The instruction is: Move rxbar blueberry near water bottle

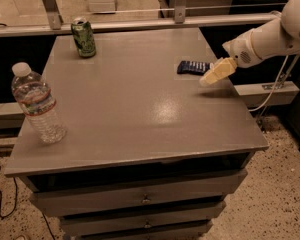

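Observation:
The rxbar blueberry (pixel 193 67), a flat dark navy bar with small white markings, lies on the grey table (pixel 135 104) at the right, near the far edge. The water bottle (pixel 38 104), clear with a white cap and a red-banded label, stands at the table's left front. My gripper (pixel 208 79), with pale yellow fingers on a white arm, reaches in from the right. It hovers just right of and in front of the bar, with its tip at the bar's right end.
A green drink can (pixel 83 37) stands at the far left of the table. The table has drawers (pixel 140 199) below its front edge. A metal rail (pixel 140 21) runs behind the table. A white cable (pixel 275 91) hangs at the right.

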